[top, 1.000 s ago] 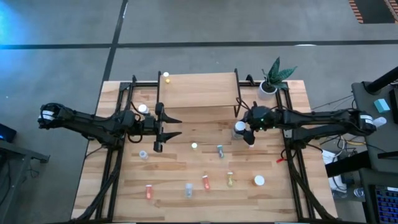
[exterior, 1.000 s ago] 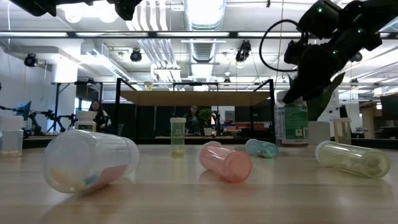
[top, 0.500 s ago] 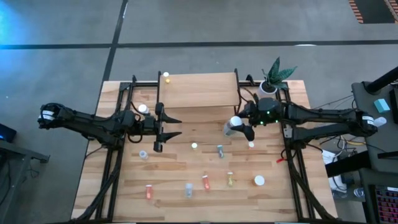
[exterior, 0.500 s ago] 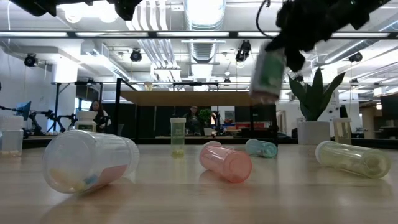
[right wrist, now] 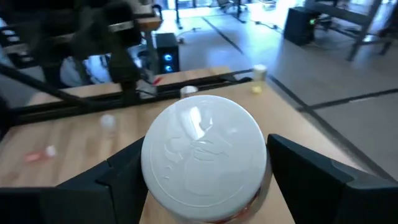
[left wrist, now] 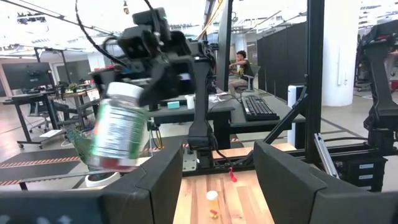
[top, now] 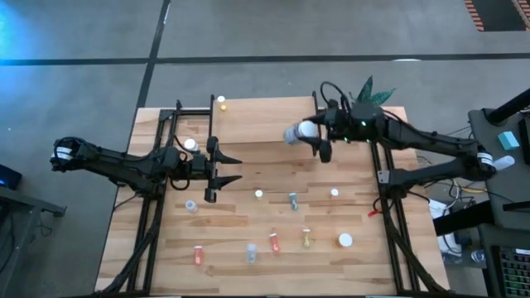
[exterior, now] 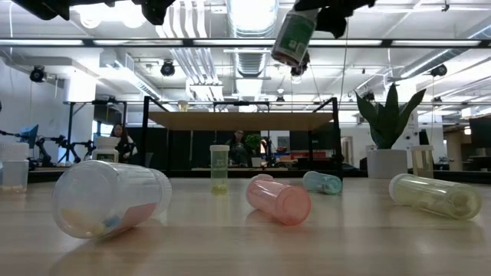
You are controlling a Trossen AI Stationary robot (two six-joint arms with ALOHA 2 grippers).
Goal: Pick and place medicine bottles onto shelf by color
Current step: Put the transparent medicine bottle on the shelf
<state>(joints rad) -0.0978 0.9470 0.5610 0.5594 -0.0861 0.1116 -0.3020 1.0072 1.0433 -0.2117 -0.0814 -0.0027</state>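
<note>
- The right gripper (top: 317,137) hangs over the right part of the shelf (top: 257,120), its fingers (right wrist: 317,180) pinching a large white-capped bottle (top: 296,133) from both sides. The bottle is well clear of the board and tilted, cap pointing toward the wrist.
- Risk: the bottle is wide and smooth and the grip is on its sides only. If it twists in the fingers on the way down, it could meet the shelf on an edge and topple or roll off.
- Risk: lowering with the tilt uncorrected would set it on the edge of its base, not flat. It needs righting first.
- Risk: a small yellow bottle (top: 221,103) stands at the shelf's far left corner. The task sorts by colour, so a drop too near it would mix the groups. The big bottle's own colour is hard to judge here.
- Risk: the shelf's black frame posts stand close to the right wrist, so a sideways swing could clip one.
- The left gripper (top: 233,167) waits high over the bench just in front of the shelf, fingers (left wrist: 292,186) spread and empty. A blind descent could knock the small bottles (top: 274,242) lying on the bench (top: 166,248).
</note>
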